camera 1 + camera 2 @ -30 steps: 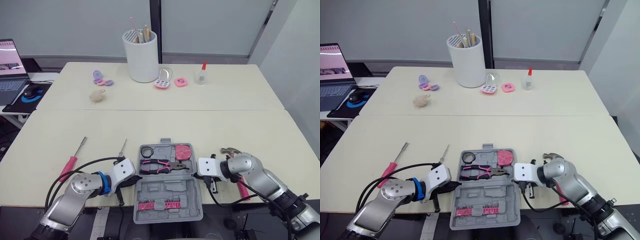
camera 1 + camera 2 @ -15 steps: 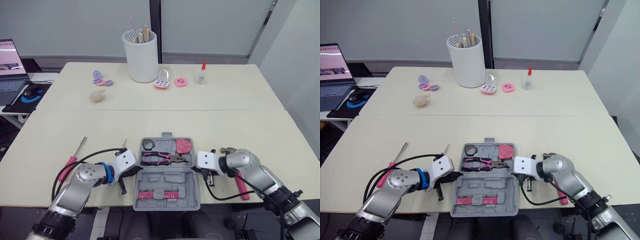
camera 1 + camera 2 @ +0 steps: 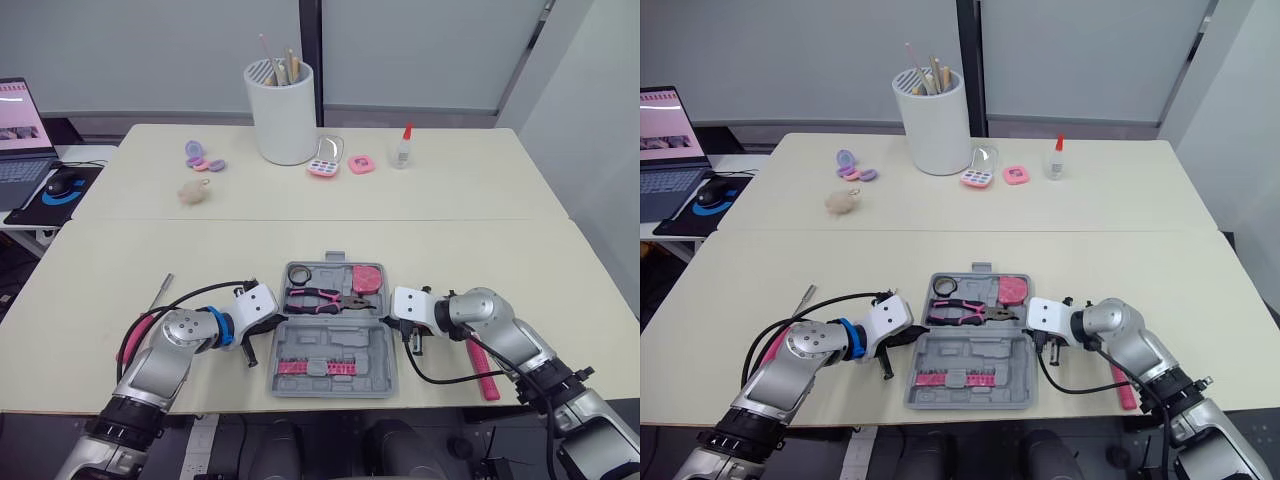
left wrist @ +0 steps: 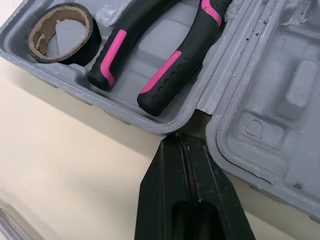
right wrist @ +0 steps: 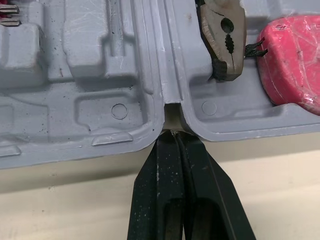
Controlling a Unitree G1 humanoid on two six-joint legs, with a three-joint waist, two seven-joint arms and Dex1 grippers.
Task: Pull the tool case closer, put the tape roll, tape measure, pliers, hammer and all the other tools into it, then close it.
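**Both grippers closed at the hinge notches of the open tool case**

The tool case point(image 3: 325, 342) lies open on the near table between the two grippers, both halves flat. The left gripper point(image 4: 179, 142) has its fingers pressed together with nothing between them. Its tip sits at the notch in the case's left edge where the halves meet, touching or almost touching the rim. Just past that tip, in the far half, lie the pliers point(image 4: 167, 72), handles toward the gripper, and beyond them in the corner is the tape roll point(image 4: 92, 39).

The right gripper point(image 5: 173, 135) is likewise closed on nothing, its tip at the matching notch on the case's right edge. Just ahead of it, in the far half, lie the pliers' metal nose and the pink tape measure point(image 5: 292, 52). The near half holds a row of pink bits point(image 3: 312, 366).

The hammer point(image 3: 481, 368) lies on the table outside the case, behind the right gripper and beside its forearm. A screwdriver point(image 3: 162, 290) lies well outside the left gripper, beyond that arm.
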